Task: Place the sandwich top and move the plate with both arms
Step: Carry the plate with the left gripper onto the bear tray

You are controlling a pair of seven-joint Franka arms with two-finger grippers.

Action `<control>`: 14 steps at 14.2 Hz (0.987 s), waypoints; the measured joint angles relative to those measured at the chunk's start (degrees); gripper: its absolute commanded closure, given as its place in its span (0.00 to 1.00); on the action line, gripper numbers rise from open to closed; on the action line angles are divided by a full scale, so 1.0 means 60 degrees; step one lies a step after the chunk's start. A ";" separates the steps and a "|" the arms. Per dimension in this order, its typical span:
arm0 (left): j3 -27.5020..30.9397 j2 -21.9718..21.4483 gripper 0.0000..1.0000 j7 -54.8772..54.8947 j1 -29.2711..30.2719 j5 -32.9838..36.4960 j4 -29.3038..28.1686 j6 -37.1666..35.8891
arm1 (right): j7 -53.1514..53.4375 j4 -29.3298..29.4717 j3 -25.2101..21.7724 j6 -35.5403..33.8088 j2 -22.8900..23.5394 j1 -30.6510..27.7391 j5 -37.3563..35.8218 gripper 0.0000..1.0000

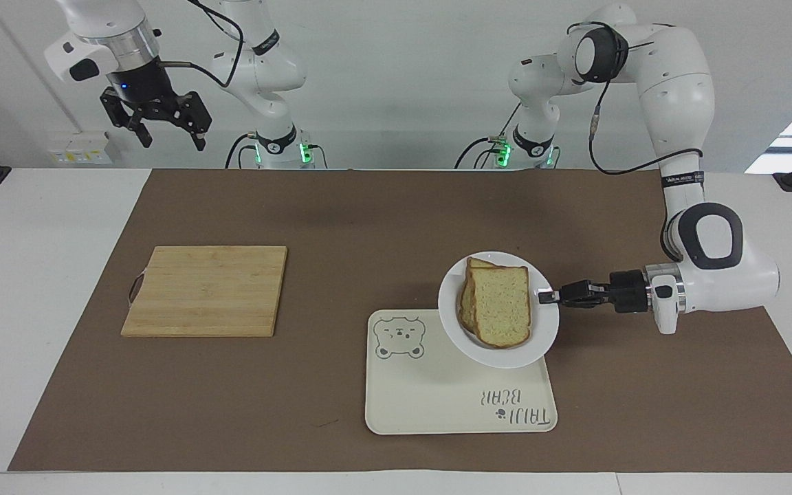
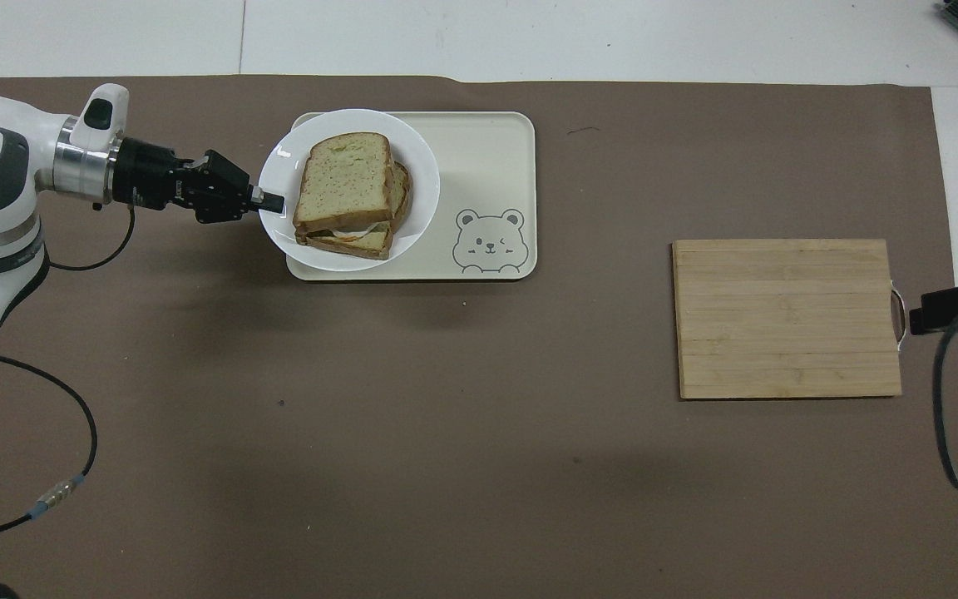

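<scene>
The sandwich top (image 1: 501, 305) (image 2: 343, 180) is a pale speckled bread slice with a brown crust. It lies on a stacked sandwich on the white plate (image 1: 544, 331) (image 2: 422, 211). My left gripper (image 1: 546, 296) (image 2: 273, 202) is shut on the plate's rim and holds the plate high above the cream bear tray (image 1: 437, 399) (image 2: 487, 166). My right gripper (image 1: 162, 127) is open and empty, raised high over the right arm's end of the table; only a dark part of it shows in the overhead view (image 2: 957, 298).
A wooden cutting board (image 1: 207, 290) (image 2: 787, 318) lies toward the right arm's end of the table. A brown mat (image 1: 382, 220) (image 2: 462, 433) covers the table. A cable (image 2: 71, 416) runs along the left arm.
</scene>
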 measured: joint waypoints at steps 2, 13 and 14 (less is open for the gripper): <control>-0.0219 0.0522 1.00 0.0000 -0.0014 0.0036 0.0482 0.0323 | 0.0000 -0.0006 0.0000 0.0000 -0.0010 0.0000 0.0000 0.00; -0.0564 0.1491 1.00 0.0766 -0.0346 0.0363 0.1002 0.1899 | 0.0000 -0.0116 0.0164 0.0161 -0.0052 0.0174 0.0000 0.00; -0.0611 0.1604 1.00 0.0848 -0.0355 0.0363 0.1003 0.1949 | 0.0000 -0.0149 0.0168 0.0184 -0.0073 0.0257 0.0000 0.00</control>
